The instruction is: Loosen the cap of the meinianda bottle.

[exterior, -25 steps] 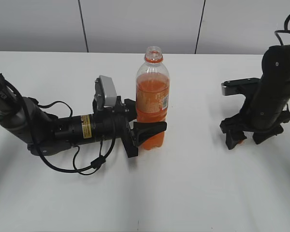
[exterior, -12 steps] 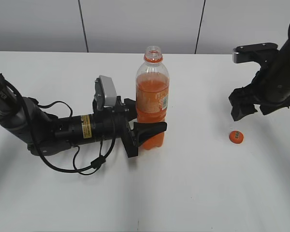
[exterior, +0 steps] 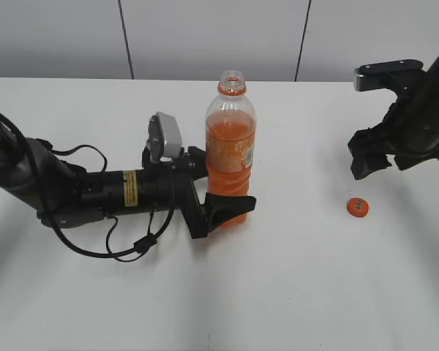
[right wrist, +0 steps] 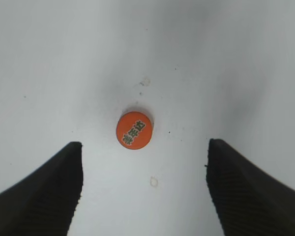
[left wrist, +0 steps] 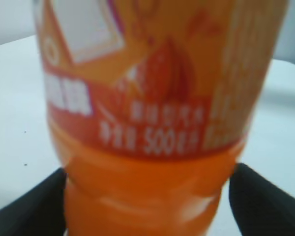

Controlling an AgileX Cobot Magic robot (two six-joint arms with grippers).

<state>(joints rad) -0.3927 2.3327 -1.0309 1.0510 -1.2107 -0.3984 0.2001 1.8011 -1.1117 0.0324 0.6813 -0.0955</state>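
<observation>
The meinianda bottle (exterior: 230, 157) stands upright mid-table, its mouth uncapped, orange liquid inside. In the left wrist view the bottle (left wrist: 147, 98) fills the frame, blurred. My left gripper (exterior: 227, 191) lies low on the table with its jaws around the bottle's lower body, open; the right finger (left wrist: 265, 201) stands a little off the bottle's side. The orange cap (exterior: 358, 207) lies flat on the table at the right. My right gripper (exterior: 386, 162) hangs open above it; the cap (right wrist: 134, 130) shows between and ahead of its fingers, untouched.
The left arm's cables (exterior: 124, 245) trail over the white table (exterior: 293, 292) left of the bottle. A grey panelled wall (exterior: 205, 36) runs behind the table's far edge.
My right gripper has risen from the table and left the cap lying there. The left gripper's jaws have widened around the bottle and that arm has shifted slightly.
</observation>
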